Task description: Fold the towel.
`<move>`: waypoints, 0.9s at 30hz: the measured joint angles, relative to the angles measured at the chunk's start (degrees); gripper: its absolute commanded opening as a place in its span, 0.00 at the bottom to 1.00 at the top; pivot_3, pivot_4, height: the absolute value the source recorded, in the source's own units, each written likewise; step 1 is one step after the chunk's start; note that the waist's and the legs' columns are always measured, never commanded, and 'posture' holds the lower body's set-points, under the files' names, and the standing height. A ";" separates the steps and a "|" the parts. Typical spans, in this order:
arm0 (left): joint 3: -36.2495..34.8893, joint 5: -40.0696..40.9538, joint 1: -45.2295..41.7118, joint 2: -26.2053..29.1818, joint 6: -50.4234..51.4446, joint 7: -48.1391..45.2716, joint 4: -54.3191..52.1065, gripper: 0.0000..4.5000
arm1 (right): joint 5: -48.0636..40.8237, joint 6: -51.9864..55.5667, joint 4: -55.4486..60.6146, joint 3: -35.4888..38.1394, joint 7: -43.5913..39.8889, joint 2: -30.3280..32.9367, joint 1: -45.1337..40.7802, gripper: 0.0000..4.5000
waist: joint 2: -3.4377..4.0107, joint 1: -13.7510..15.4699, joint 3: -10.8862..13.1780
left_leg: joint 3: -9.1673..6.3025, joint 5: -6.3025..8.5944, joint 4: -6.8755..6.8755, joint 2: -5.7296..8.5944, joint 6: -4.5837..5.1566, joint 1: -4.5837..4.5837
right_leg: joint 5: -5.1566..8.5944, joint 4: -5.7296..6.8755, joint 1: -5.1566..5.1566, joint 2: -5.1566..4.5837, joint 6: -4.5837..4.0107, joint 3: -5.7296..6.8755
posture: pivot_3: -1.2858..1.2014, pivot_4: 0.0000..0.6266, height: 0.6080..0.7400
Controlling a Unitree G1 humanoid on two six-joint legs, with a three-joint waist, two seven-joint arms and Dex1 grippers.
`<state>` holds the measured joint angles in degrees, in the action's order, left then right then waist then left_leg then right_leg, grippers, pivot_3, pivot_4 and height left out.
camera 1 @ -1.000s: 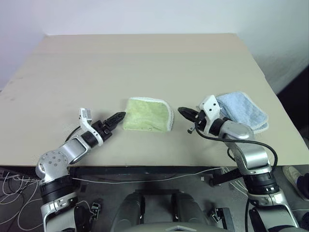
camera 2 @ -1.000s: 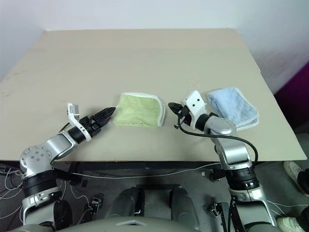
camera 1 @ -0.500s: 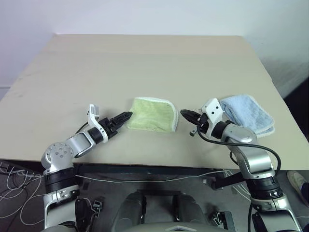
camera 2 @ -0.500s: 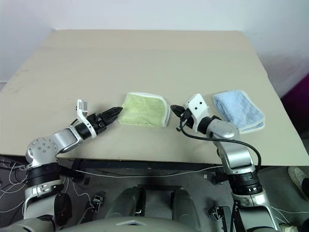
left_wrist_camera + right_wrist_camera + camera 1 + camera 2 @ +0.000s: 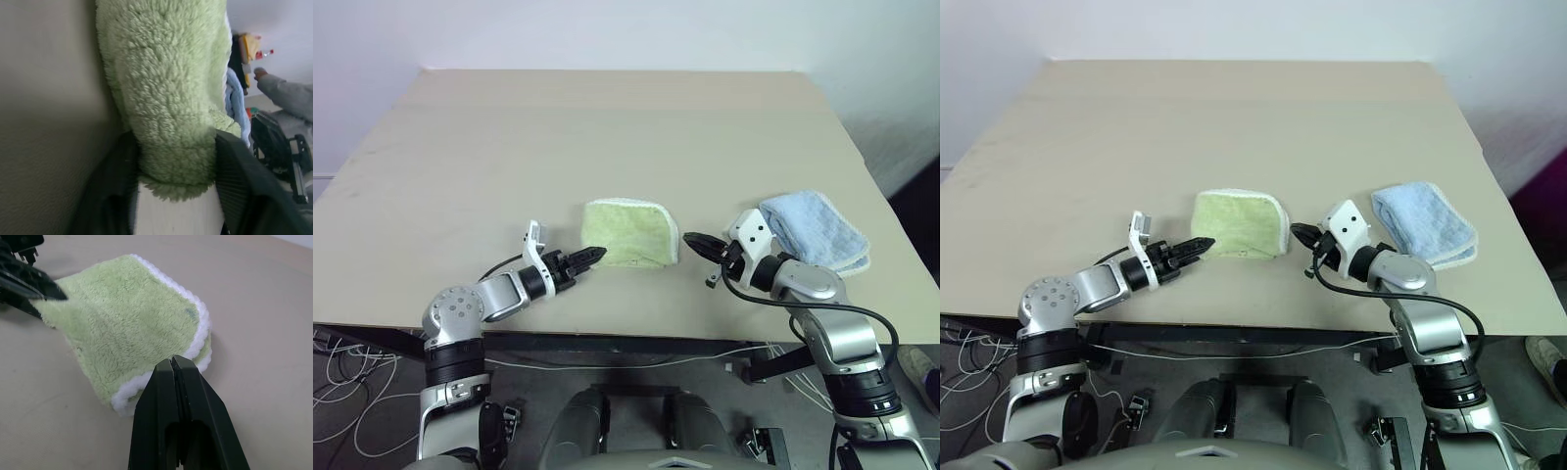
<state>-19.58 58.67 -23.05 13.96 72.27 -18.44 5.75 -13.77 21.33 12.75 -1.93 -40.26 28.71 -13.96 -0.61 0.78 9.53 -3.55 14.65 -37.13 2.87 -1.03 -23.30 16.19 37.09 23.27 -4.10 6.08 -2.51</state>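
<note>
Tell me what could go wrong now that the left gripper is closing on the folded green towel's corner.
The left gripper is closing on just the near corner of the folded light-green terry towel; pulling could undo the fold or slip off. The shut right gripper beside the towel's white-corded edge isn't pinning it, so the bundle may drag.

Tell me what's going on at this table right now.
A two-armed robot is folding a light-green towel, which already lies folded small near the front edge of the beige table. Its left gripper is closing its black fingers on the towel's near left corner. The right gripper is shut and empty, its tips right at the towel's white-corded right edge. A folded light-blue towel lies apart, off to the right.
</note>
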 measured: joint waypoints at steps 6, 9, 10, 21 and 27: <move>0.10 0.06 -0.03 -0.57 -0.60 -1.22 -0.89 0.00 | 0.00 0.02 0.72 0.01 0.16 0.45 0.54 0.00 | 0.07 0.08 -0.04 | -0.02 0.00 0.00 0.02 0.00 0.06 | 0.00 0.01 -0.09 -0.02 0.00 0.01 | 0.52 0.24 1.00; -0.39 0.06 -0.03 -0.98 -0.75 -1.20 -0.85 0.00 | 0.00 0.20 0.81 0.02 0.47 0.49 0.63 0.00 | 0.07 0.08 -0.04 | -0.03 0.00 0.00 0.03 0.00 0.06 | 0.00 0.01 -0.09 -0.02 0.00 0.02 | 0.52 0.24 1.00; -0.44 0.06 -0.04 -1.00 -0.81 -1.21 -0.80 0.00 | 0.00 0.25 0.93 0.02 0.54 0.51 0.72 0.00 | 0.07 0.08 -0.04 | -0.03 0.00 0.00 0.03 0.00 0.06 | 0.00 0.01 -0.09 -0.02 0.00 0.02 | 0.52 0.24 1.00; -7.13 0.42 -5.74 -3.17 -9.75 2.79 5.31 0.00 | -0.05 0.44 1.21 0.59 1.38 1.09 1.48 0.00 | -0.09 -0.08 0.06 | -0.04 -0.02 -0.01 -0.02 -0.03 -0.02 | 0.00 0.05 0.05 0.00 0.00 0.03 | 0.52 0.24 1.00; -14.80 -1.27 -14.94 2.04 -24.61 4.17 14.11 0.00 | -0.04 0.58 1.20 0.63 1.61 1.24 1.18 0.00 | -0.12 -0.40 0.07 | 0.00 -0.03 0.04 -0.02 -0.03 -0.03 | 0.00 0.02 0.10 0.05 0.01 0.01 | 0.52 0.24 1.00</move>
<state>-34.38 57.39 -37.99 15.99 47.66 -14.27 19.86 -13.81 21.91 13.95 -1.30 -38.65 29.94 -12.78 -0.74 0.38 9.60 -3.55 14.63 -37.08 2.85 -1.06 -23.33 16.19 37.10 23.38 -4.04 6.09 -2.50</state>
